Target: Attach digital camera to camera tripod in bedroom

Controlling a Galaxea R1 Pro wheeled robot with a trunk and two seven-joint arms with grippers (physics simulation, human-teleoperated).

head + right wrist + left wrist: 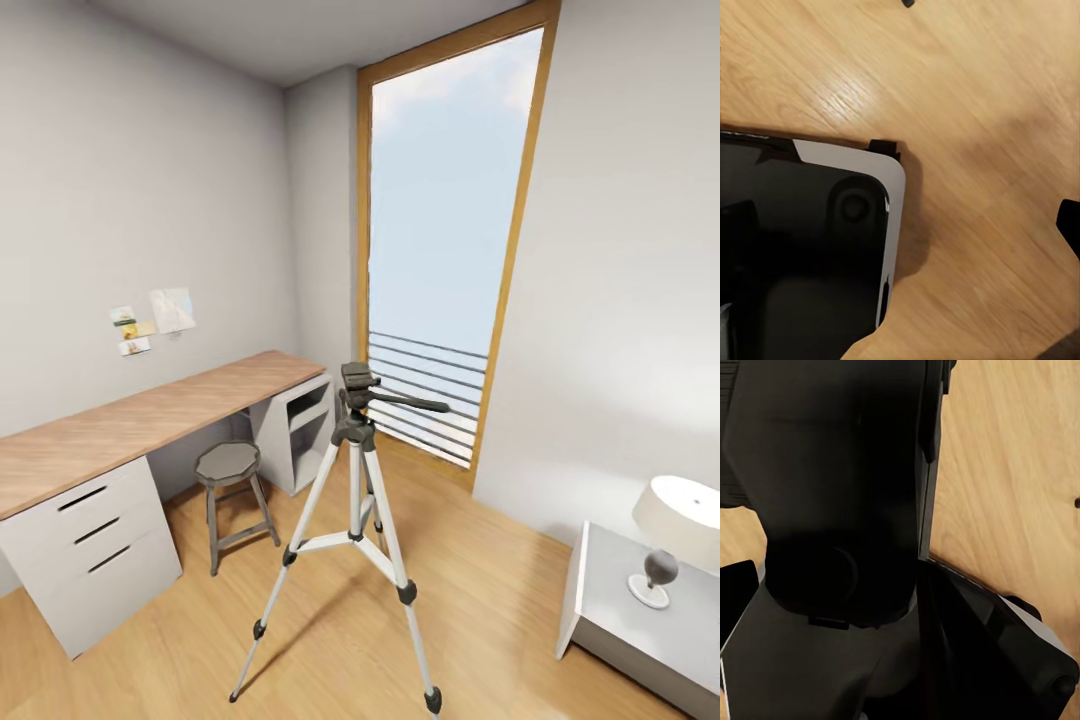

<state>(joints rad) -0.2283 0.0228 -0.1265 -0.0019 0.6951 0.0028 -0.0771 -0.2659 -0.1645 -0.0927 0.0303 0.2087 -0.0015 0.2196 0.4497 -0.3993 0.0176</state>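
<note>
Pale bedroom walls (120, 180) face us; we see the tripod (355, 500) standing on the wood floor (330, 640) beside the desk (140, 420) and stool (232, 490). We cannot tell either gripper's state.

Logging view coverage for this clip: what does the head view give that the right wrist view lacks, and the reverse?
Head view: the camera tripod standing on the floor, head bare of any camera, a stool beside the desk, the tall window, and a lamp on a white nightstand. Right wrist view: a dark, white-edged part of the robot's body close over the floor. Shared: the light wood floor.
</note>
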